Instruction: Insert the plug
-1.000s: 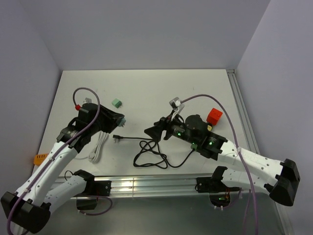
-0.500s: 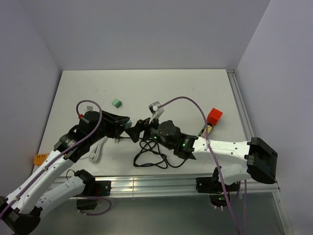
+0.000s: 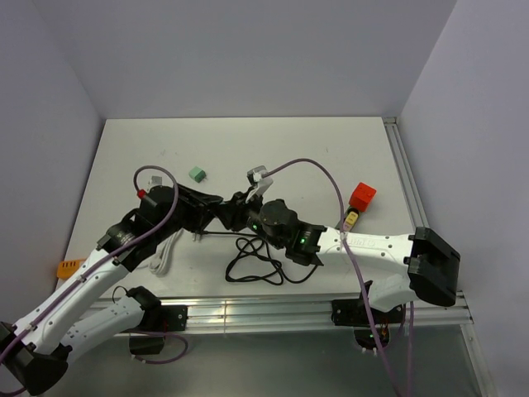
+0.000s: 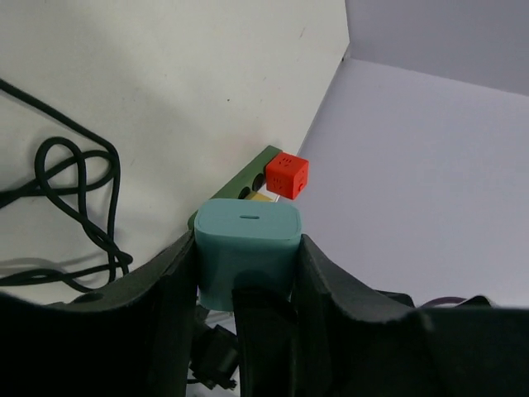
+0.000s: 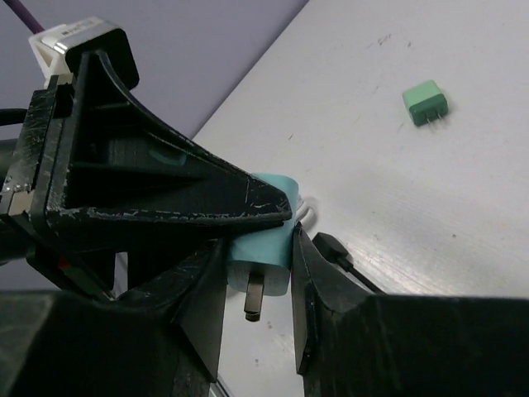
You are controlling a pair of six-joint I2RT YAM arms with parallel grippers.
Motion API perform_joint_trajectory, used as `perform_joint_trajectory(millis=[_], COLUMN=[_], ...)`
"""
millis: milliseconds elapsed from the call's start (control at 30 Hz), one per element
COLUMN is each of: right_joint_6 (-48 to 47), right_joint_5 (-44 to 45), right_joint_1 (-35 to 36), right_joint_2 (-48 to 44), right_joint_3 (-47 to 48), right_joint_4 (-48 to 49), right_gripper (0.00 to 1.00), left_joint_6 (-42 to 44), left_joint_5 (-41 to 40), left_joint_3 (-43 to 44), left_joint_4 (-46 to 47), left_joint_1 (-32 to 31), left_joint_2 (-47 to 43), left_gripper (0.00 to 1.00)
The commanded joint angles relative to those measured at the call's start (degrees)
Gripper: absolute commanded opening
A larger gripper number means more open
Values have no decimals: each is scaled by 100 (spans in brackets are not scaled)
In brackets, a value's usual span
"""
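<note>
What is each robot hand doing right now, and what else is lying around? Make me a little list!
left gripper: opening around the teal charger, slot end facing its camera
right gripper: closed on the same charger's sides, a prong sticking out between the fingers
black cable: coiled loose on the table
green plug: lying alone, farther back
red cube: far right side

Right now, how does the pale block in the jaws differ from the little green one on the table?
The pale teal charger is clamped in the jaws, prongs pointing down; the green plug lies loose on the table, prongs sideways. The charger is paler, the green plug deeper in colour. Both are small blocks with metal prongs.
</note>
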Motion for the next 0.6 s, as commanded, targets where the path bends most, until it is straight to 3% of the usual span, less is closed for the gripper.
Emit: perform_joint_trajectory(millis=[0,100,167,233,333,367,467,567], right_joint_6=[-132,-194,-203,-352,-922,-1054,-1433,-1513], right_joint_5=[-93,-426,-1047,-1445,-2105,-2210,-3070,-3336], right_joint_1=[-15,-146,-418,-603,-806,-832,-1051,-1122], right_joint_2=[-145,-558,-918,-1303,-1909,-2043,-2334,-2510], right_joint_3=[-16,-525,-903,-1254,-1755,-1835,-1932,-2055], right_joint_4=[287,410,454,550,796,797,797,1025], right_gripper=[0,0,0,0,0,0,0,0], left_joint_6=[1043,2125,2642,3004,3234,3330,3463,3490], left_joint_5=[338,373,487,784,997,1398,2442,2685], left_joint_3=[103,112,-45,-369,-214,-118,252,489], left_joint_4=[691,727,954,1524,1309,1168,1061,931], left_joint_1=[-87,-87,-87,-78,-78,-69,-61,-61], left_joint_2=[-77,-217,-410,-718,-675,-579,18,134], left_gripper=[62,89,100,99,97,97,88,82])
